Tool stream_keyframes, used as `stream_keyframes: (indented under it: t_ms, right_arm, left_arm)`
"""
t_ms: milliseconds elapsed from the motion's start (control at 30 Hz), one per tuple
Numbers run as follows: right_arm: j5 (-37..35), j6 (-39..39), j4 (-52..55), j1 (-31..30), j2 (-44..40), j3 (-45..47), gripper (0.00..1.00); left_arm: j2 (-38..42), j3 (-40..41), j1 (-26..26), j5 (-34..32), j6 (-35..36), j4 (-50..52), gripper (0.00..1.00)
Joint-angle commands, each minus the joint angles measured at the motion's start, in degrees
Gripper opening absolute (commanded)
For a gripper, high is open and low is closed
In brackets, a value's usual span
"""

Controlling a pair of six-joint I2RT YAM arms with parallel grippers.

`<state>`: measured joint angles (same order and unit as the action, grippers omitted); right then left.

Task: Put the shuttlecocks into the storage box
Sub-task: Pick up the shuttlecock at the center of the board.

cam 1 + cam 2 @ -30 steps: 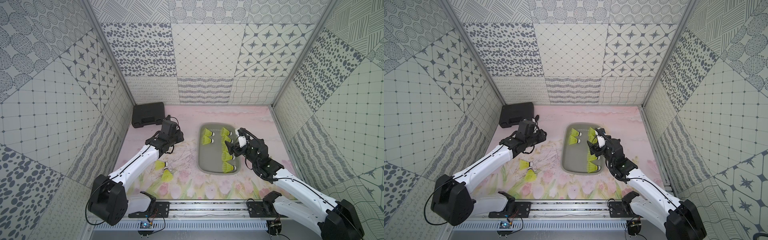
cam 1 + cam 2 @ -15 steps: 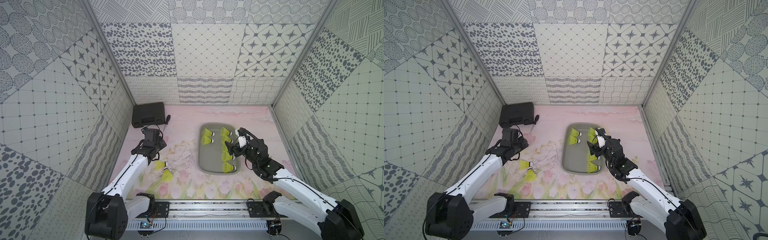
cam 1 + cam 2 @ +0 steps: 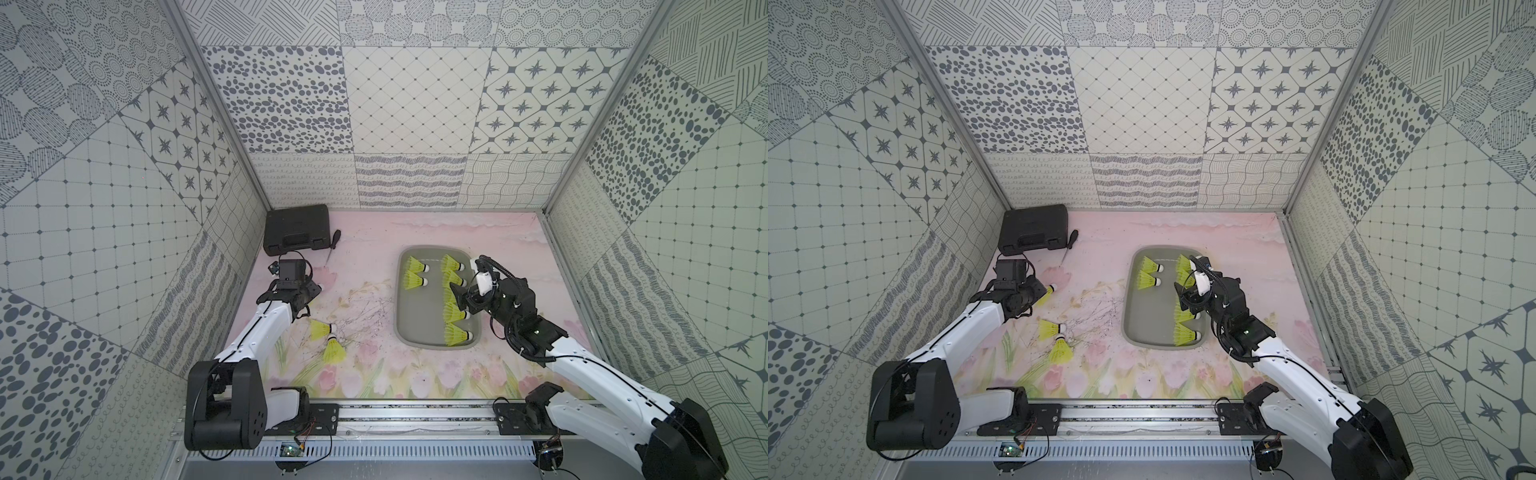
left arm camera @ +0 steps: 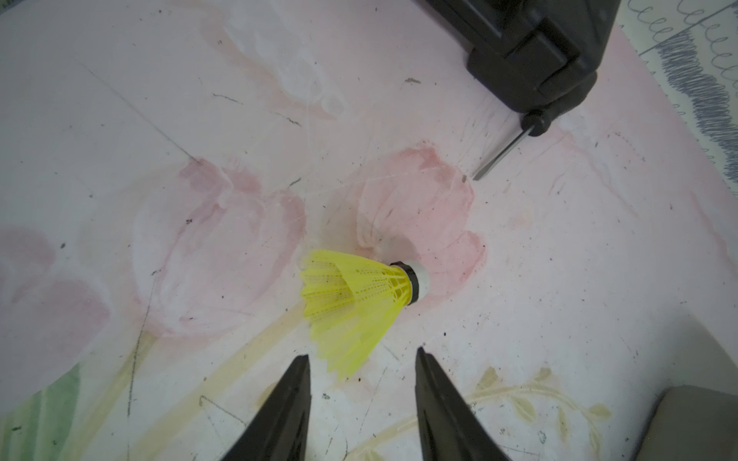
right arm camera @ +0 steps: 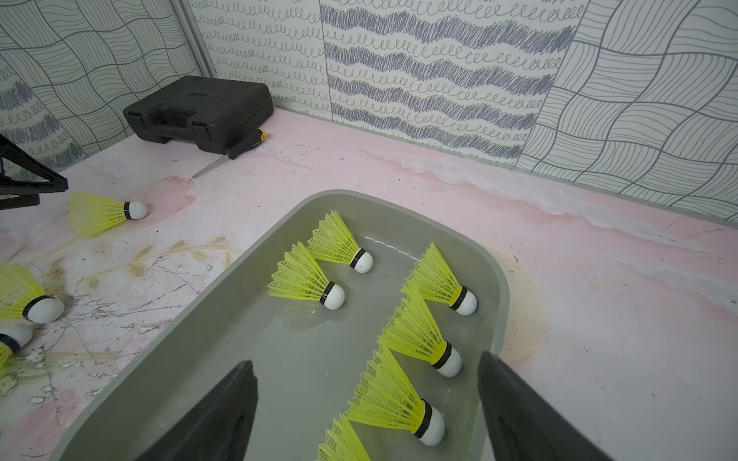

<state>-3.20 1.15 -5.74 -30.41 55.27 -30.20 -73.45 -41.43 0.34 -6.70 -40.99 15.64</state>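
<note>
A closed black hard case (image 3: pixel 297 230) lies in the floral counter's (image 3: pixel 436 232) far corner. A black-handled screwdriver (image 3: pixel 335 239) lies just beside the case.

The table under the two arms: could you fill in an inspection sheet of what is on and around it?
Surface: table, pink floral print, scuffed and scratched.
Job's things: shuttlecocks, at least six in the storage box; a loose pair and a lone shuttlecock lie on the table.
Clutter: black case in the far corner, screwdriver beside it.
Grippers: left gripper open, the lone shuttlecock's skirt at its tips; right gripper open and empty above the storage box.
Cables: black cable looped at the right wrist; thin wires by the front rail.
Surroundings: patterned wall panels on three sides.
</note>
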Motion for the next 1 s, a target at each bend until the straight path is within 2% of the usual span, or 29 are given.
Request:
stream_keyframes:
  t_ms: [0,400,567,700,800,967]
  right_arm:
    - [-0.3,0.3,-0.7,0.3,0.6,-0.5,0.9]
    - [-0.6,-0.1,-0.4,0.3,0.8,-0.5,0.9]
    - [-0.4,0.0,-0.4,0.3,0.8,-0.4,0.9]
    - [-0.1,0.0,-0.4,0.3,0.8,-0.4,0.9]
    - [0.9,-0.4,-1.0,0.3,1.0,-0.5,0.9]
    - [3.7,-2.4,-2.9,0.3,2.5,-0.5,0.9]
  left_arm:
    - [-3.7,-1.1,1.5,2.5,-0.6,-3.7,0.46]
    - [-8.0,-1.5,1.9,3.8,0.1,-5.4,0.33]
    - [-7.7,-1.2,1.9,4.7,0.7,-6.0,0.13]
    - [-6.2,-1.0,2.0,6.5,1.6,-6.3,0.07]
    - [-4.2,-1.1,1.9,9.6,2.9,-6.4,0.05]
    - [-0.8,-2.8,1.7,20.1,4.8,-5.6,0.03]
